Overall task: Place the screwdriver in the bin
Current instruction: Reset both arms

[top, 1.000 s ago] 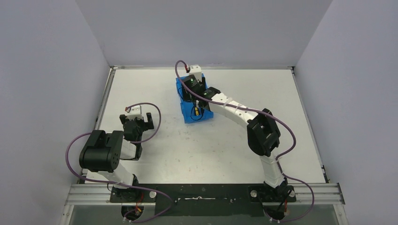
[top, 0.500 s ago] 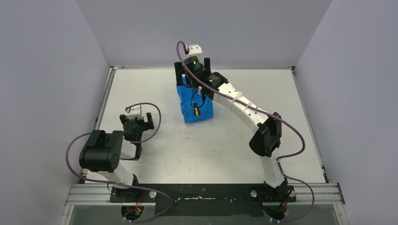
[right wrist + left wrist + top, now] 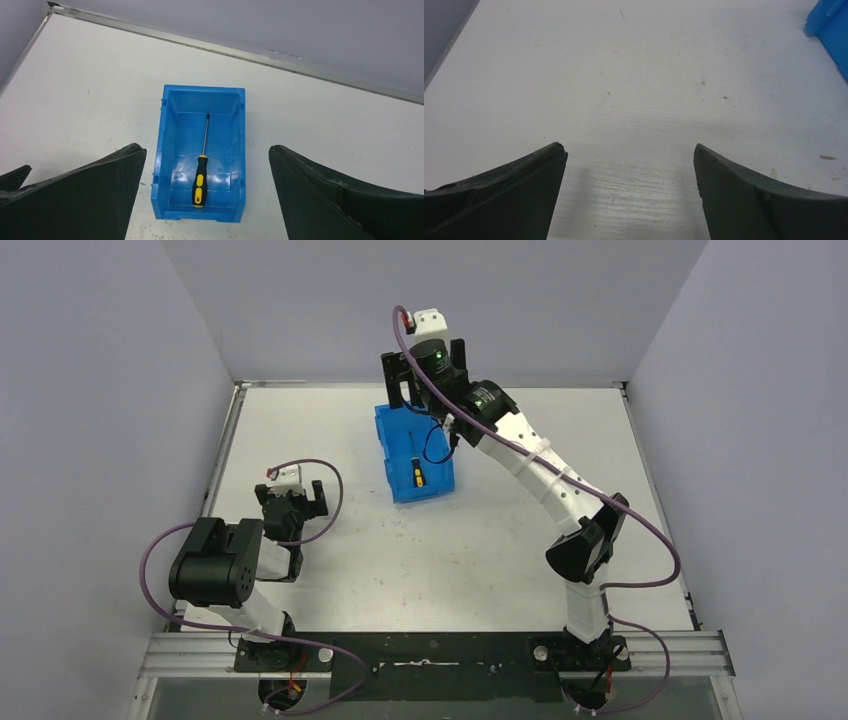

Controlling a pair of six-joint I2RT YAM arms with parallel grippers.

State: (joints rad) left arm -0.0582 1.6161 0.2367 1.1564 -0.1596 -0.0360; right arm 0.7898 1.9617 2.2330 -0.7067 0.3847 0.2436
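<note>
The blue bin (image 3: 420, 492) stands at the back middle of the table. Inside it the screwdriver (image 3: 418, 475) lies flat on the floor, free of any grip. In the right wrist view the screwdriver (image 3: 199, 181) has its yellow-and-black handle at the bin's (image 3: 241, 150) near end, with the thin shaft pointing to the far wall. My right gripper (image 3: 425, 380) hangs well above the bin's far end. It is open (image 3: 205, 147), with nothing between its fingers. My left gripper (image 3: 297, 498) rests low at the table's left, also open (image 3: 628, 146) and empty.
A corner of the bin (image 3: 831, 25) shows at the upper right of the left wrist view. Grey walls close the table on the left, back and right. A metal strip (image 3: 200, 45) runs along the back edge.
My right gripper opened and let go of the screwdriver, which now lies in the bin. The right arm then rose up and back. The left arm stayed still.
</note>
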